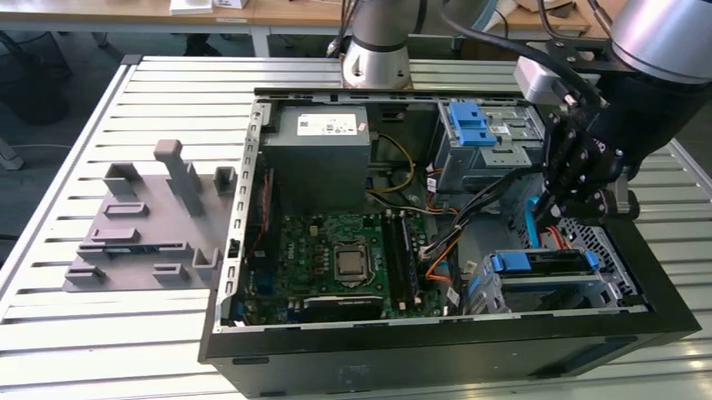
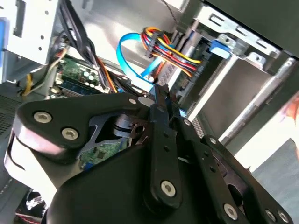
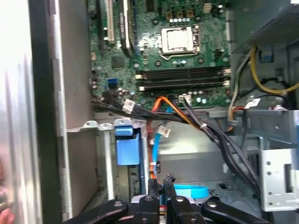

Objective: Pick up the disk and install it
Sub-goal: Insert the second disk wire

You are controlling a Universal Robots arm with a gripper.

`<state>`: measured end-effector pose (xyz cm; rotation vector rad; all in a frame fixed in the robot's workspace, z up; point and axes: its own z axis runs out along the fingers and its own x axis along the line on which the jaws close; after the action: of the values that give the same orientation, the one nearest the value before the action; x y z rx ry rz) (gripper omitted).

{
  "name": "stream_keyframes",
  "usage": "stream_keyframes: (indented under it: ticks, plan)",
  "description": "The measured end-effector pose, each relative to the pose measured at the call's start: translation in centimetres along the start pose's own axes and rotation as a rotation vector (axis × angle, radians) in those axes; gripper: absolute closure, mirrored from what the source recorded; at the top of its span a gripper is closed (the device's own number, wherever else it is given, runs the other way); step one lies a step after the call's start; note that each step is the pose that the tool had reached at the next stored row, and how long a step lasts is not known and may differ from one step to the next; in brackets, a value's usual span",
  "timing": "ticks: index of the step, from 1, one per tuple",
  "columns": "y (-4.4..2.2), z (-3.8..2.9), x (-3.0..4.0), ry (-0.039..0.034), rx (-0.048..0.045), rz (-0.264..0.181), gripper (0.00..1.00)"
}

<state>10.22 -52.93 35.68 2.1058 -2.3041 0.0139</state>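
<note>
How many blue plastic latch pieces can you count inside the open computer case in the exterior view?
2. One blue latch sits atop the silver drive cage at the far end; another blue latch sits on the lower bay near the exterior view's right. The gripper may hide more.

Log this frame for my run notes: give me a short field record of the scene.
setting: open computer case on a slatted metal table
gripper position: gripper lowered inside the case, by the drive bay at the exterior view's right
gripper state: fingers nearly together, holding the blue cable
nearby: motherboard
other: grey fixture block beside the case
</note>
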Motion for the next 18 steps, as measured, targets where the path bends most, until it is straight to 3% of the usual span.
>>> stream_keyframes:
  ticks: [8,14,18]
  plan:
    - [-0.08,0.75,0.82,-0.0035,0.0001,0.000,0.84]
    - [-0.08,0.78,0.83,-0.0032,0.0000,0.000,0.84]
    - [-0.10,0.94,1.17,-0.0084,-0.0003,0.000,0.84]
